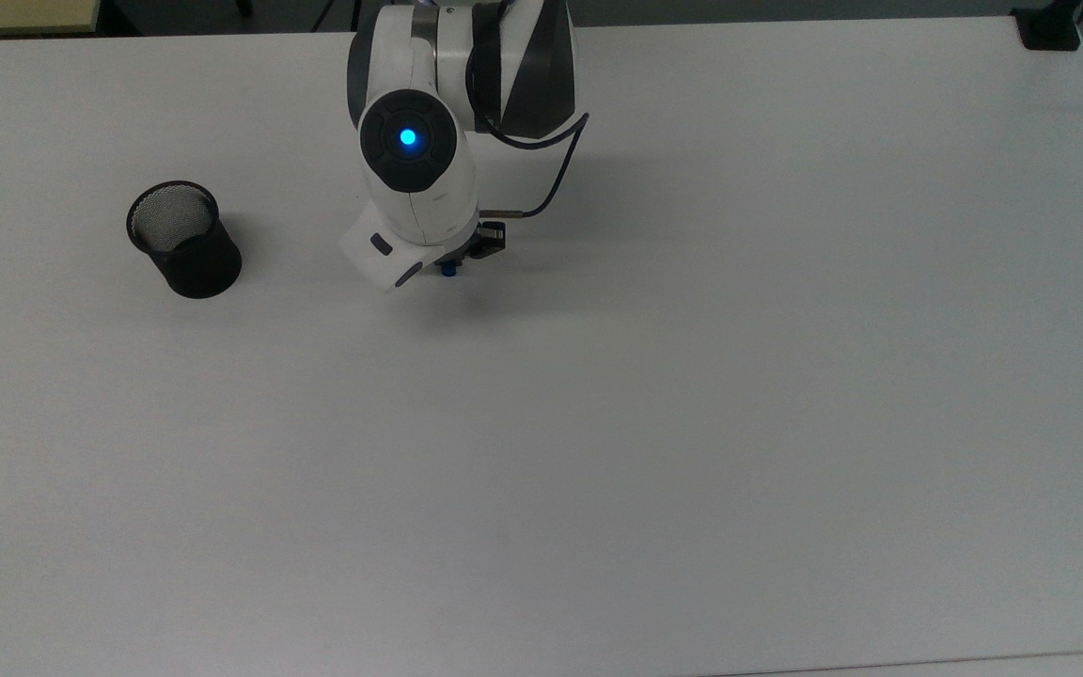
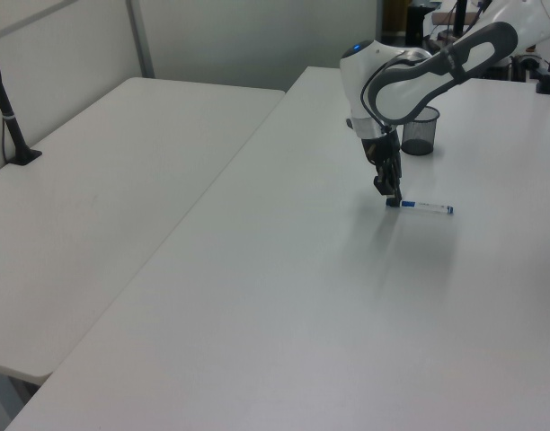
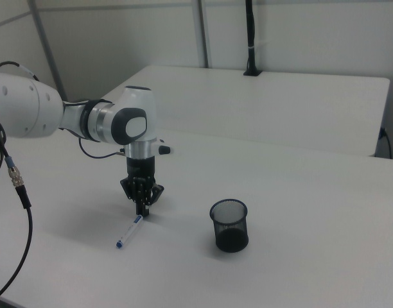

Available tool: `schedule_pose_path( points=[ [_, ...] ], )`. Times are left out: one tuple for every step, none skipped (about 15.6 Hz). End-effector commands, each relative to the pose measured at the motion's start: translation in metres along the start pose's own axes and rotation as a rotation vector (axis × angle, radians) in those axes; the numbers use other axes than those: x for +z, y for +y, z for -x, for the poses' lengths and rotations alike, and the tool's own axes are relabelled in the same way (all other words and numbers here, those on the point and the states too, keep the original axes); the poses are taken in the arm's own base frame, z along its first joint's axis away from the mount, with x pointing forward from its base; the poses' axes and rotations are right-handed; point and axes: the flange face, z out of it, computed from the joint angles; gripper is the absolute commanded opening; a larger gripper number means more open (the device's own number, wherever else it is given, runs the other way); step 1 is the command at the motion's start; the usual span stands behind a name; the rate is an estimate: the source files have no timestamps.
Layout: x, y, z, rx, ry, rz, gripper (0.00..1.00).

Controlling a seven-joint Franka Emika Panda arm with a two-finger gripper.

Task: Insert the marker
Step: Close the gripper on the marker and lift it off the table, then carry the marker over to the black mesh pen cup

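Left of centre in the right view, the gripper (image 3: 142, 209) points down with fingers closed on one end of the marker (image 3: 129, 231), which lies flat on the table (image 3: 299, 212). Right of it stands the cup (image 3: 229, 225), well apart.

A white table (image 1: 692, 423) carries a black mesh cup (image 1: 184, 240) standing upright near its left edge, toward the far side. The white arm (image 1: 415, 179) reaches in from the far edge, a blue light glowing on its round dark cap. Just below the arm's wrist a small blue bit of the marker (image 1: 447, 270) peeks out, well apart from the cup. A black cable (image 1: 556, 174) loops beside the arm
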Motion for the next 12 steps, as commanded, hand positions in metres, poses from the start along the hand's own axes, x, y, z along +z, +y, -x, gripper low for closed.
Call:
schedule_pose_path(
  points=[
    [0.009,-0.007,-0.004,0.005,0.025,-0.004,0.17],
    [0.008,-0.007,-0.004,0.005,0.026,-0.004,0.13],
    [0.005,-0.006,-0.004,0.007,0.025,-0.006,0.11],
    [-0.001,-0.005,-0.003,0.01,0.031,-0.007,0.1],
    [-0.01,-0.003,-0.002,0.014,0.044,-0.008,0.09],
    [-0.027,0.001,-0.002,0.02,0.075,-0.012,0.09],
    [-0.044,0.008,0.0,0.03,0.095,-0.013,0.09],
    [-0.058,0.014,0.001,0.041,0.11,-0.015,0.09],
    [-0.077,0.026,0.001,0.059,0.142,-0.019,0.09],
    [-0.089,0.04,0.003,0.078,0.169,-0.023,0.09],
    [-0.102,0.051,0.006,0.093,0.201,-0.026,0.09],
    [-0.13,0.071,0.011,0.113,0.257,-0.029,0.09]
  ],
)
